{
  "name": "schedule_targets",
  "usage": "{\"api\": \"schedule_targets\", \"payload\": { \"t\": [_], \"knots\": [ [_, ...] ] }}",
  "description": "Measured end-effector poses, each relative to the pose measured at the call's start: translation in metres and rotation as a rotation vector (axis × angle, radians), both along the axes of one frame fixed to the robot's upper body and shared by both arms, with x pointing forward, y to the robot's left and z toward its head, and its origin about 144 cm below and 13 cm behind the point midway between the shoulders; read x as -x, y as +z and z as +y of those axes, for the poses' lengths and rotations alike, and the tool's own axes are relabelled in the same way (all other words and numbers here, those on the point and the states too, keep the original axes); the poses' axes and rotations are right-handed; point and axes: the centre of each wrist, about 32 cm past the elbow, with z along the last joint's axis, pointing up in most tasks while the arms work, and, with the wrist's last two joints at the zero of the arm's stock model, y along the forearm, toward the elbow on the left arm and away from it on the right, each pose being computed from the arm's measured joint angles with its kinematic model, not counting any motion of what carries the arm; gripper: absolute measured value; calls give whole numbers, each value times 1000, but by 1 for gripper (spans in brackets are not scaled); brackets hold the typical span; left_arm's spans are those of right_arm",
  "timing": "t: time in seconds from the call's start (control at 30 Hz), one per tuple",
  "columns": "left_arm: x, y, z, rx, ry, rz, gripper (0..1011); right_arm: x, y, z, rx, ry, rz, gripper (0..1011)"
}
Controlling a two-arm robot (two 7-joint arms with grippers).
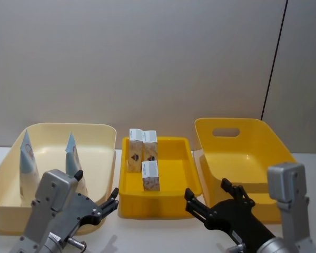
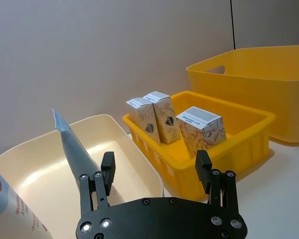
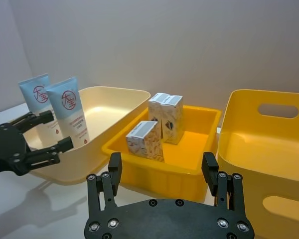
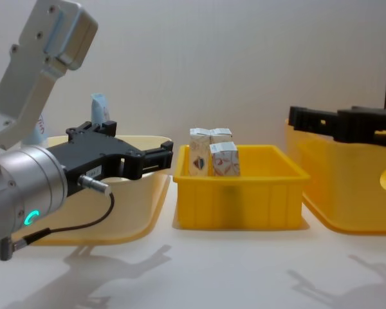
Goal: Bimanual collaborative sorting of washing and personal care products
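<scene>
Left pincer (image 1: pixel 97 184) hangs with its fingers spread and nothing between them, over the near rim of the cream bin (image 1: pixel 102 138) at the robot's left. Inside that bin two light-blue tubes with red marks stand upright, crimped ends up: the left tube (image 1: pixel 27 158) by the bin's left wall and the right tube (image 1: pixel 72 155) just behind the left pincer's upper finger. The right pincer (image 1: pixel 206 188) is also spread and empty, high over the white bench (image 1: pixel 147 232) in front of the gap between the yellow crate (image 1: pixel 181 174) and the large yellow bin (image 1: pixel 253 150) with a handle slot. In the crate, the middle container, two cream cartons, the rear left carton (image 1: pixel 135 150) and the rear right carton (image 1: pixel 150 145), stand touching at the far left corner. The front carton (image 1: pixel 150 176) sits just before them, nearer the robot.
</scene>
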Motion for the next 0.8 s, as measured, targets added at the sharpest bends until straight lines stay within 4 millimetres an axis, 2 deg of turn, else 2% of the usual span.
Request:
{"api": "schedule_targets", "payload": {
  "t": [0.13, 0.33, 0.8],
  "knots": [
    [0, 0, 0, 0, 0, 0, 1003, 2, 15, 7, 18, 1, 26, 999],
    [0, 0, 0, 0, 0, 0, 1003, -2, 28, 16, 50, -25, 28, 999],
    [0, 0, 0, 0, 0, 0, 1003, -38, 39, 40, 123, -95, 28, 999]
  ]
}}
